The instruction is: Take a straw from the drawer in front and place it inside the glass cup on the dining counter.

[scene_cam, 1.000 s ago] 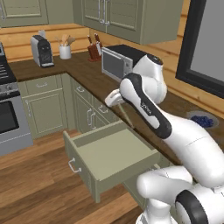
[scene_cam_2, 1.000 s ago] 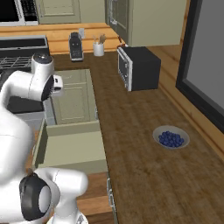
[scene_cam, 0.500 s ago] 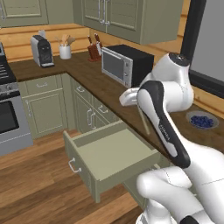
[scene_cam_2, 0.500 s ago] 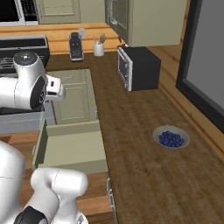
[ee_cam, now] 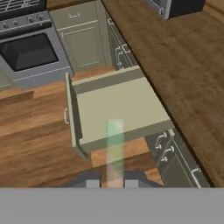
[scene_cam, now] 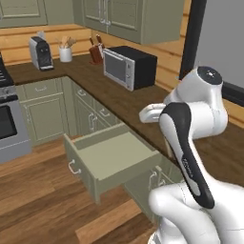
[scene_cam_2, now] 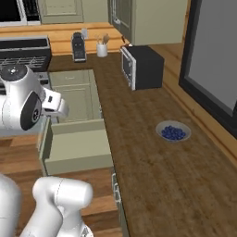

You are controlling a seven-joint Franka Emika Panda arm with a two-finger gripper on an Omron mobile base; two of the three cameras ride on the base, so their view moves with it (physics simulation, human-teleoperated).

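Straw [ee_cam: 114,151], a pale translucent stick, rises between the closed gripper [ee_cam: 114,183] fingertips above the open drawer [ee_cam: 118,107], so picking looks done, while carrying it to the glass cup on the dining counter remains.

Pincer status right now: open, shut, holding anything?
Pincer: shut on the straw, a pale stick rising from between the fingertips, above the open drawer.

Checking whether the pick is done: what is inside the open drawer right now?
The drawer stands pulled open; its visible floor is bare in all views. In the hand view the straw, upright between the closed gripper, covers a strip of the floor and front wall.
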